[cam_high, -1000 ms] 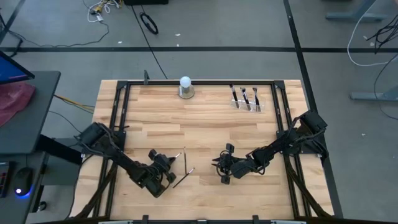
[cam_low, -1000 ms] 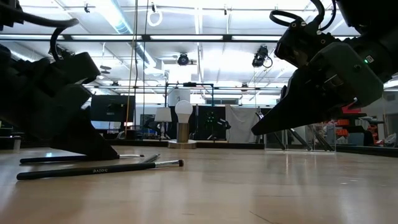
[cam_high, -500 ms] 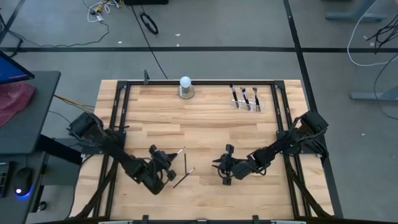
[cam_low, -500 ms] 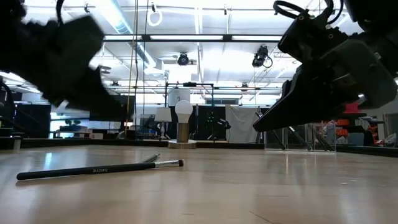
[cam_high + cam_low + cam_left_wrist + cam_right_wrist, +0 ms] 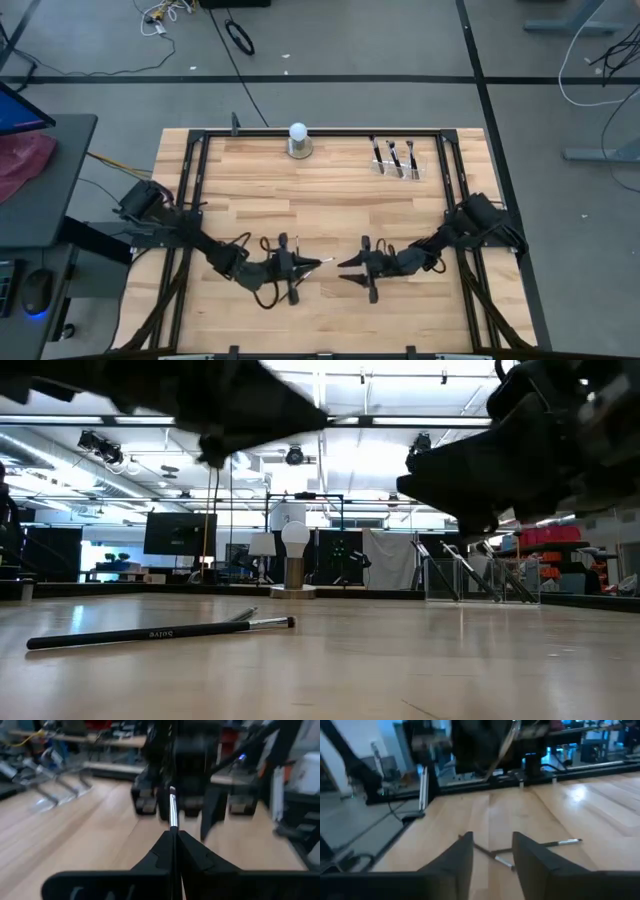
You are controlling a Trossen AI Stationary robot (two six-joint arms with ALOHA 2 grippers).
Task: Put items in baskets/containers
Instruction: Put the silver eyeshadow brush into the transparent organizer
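My left gripper [image 5: 297, 265] is above the table's near middle, shut on a thin dark makeup brush [image 5: 315, 262] that points at my right gripper [image 5: 345, 270]. The right gripper is open and faces it across a small gap, touching nothing. In the low view both grippers hang above the tabletop, and two more brushes [image 5: 160, 632] [image 5: 243, 616] lie flat on the wood below them. The right wrist view shows those brushes [image 5: 560, 842] on the table ahead of its open fingers. The clear holder [image 5: 400, 162] at the far right has three brushes standing in it. My left gripper pinches the brush between its two shut fingers [image 5: 192, 852]. The handle runs along the fingers, and its ferrule end [image 5: 172, 812] sticks out forward, about level, toward the table's right. The brush is lifted clear of the table.
A white ball on a round grey base [image 5: 298, 140] stands at the far edge, left of the holder. A black metal frame [image 5: 190, 180] runs along the table's left, right and far sides. Bare wood lies between the grippers and the holder.
My left gripper took hold of a brush on the table, lifted it clear, moved toward the table's right and turned level with the brush pointing right. My right gripper moved a little toward the near edge and levelled out. Two brushes stayed on the table.
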